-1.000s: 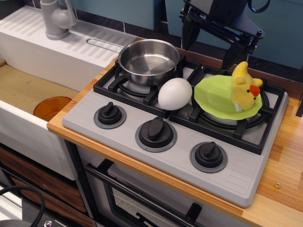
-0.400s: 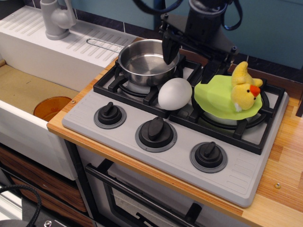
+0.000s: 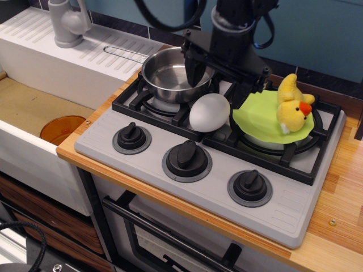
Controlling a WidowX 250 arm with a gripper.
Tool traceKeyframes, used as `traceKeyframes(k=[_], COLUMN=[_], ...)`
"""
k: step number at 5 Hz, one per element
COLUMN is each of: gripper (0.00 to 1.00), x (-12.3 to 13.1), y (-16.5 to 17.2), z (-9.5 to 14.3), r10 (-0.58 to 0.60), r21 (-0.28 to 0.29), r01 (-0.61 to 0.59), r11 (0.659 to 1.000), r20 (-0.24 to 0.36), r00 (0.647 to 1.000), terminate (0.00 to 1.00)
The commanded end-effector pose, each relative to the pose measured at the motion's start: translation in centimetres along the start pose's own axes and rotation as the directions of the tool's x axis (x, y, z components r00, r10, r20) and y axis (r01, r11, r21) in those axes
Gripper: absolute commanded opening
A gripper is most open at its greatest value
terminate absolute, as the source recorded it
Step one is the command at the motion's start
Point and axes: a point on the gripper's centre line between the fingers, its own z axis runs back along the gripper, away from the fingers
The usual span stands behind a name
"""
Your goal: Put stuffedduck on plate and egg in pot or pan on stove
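Jaws [image 3: 222, 75] spread above egg [image 3: 209, 112] — arm hides pot [image 3: 167, 73] rim (partly).

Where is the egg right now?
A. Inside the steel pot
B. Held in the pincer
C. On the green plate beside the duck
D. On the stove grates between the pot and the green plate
D: the egg rests on the stove grates, between the pot and the plate, with the open pincer above it.

Shiny steel pot [image 3: 170, 73], fuzzy stuffedduck [image 3: 291, 107]
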Motion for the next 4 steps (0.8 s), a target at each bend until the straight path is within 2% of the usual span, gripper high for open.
traceKeyframes(k=[1,4], gripper=[1.0,1.0], x=[1.3,0.2], y=[0.9,0.3], z=[0.3,-1.4], r10=[0.018,0.042], r21=[-0.019,-0.019], r01=[-0.017,-0.041], r11=[1.0,0.999], r20=[0.078,0.083], r00=[0.997,0.996], terminate=[0.0,0.0])
